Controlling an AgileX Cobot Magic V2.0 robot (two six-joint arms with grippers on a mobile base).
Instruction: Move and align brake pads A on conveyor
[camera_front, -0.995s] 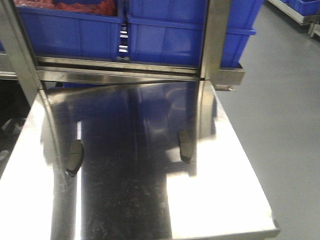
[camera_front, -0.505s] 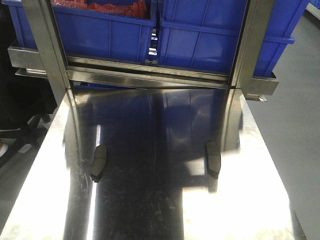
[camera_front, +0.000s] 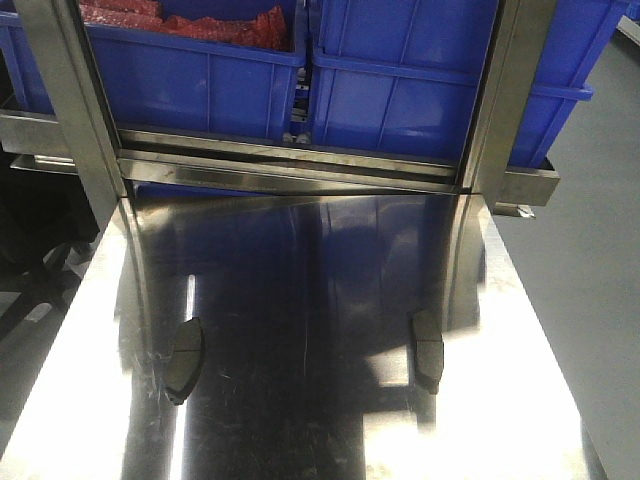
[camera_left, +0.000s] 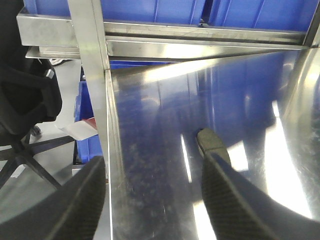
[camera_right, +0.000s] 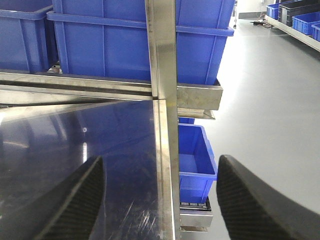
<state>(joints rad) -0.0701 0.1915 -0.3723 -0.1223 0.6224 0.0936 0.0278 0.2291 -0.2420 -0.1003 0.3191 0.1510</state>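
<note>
Brake pads A (camera_front: 185, 360) sat in neither claw. The left gripper (camera_left: 155, 200) hung spread wide and empty over the left edge of the steel conveyor (camera_front: 320, 430). The left pad (camera_left: 212, 145) showed just beyond one fingertip, and I could not judge whether they touched. The right gripper (camera_right: 167, 210) was likewise spread and empty, over the conveyor's right edge, and no pad showed in its view.

Further out, two pads lay flat on the shiny top, well apart — the left pad near one side, the right pad (camera_front: 428, 350) near the other. Both lay lengthwise toward the rack of blue bins (camera_front: 400, 100). Only two pads showed.

By my reckoning the job was barely begun — each visible pad awaited pickup, transfer and alignment.
</note>
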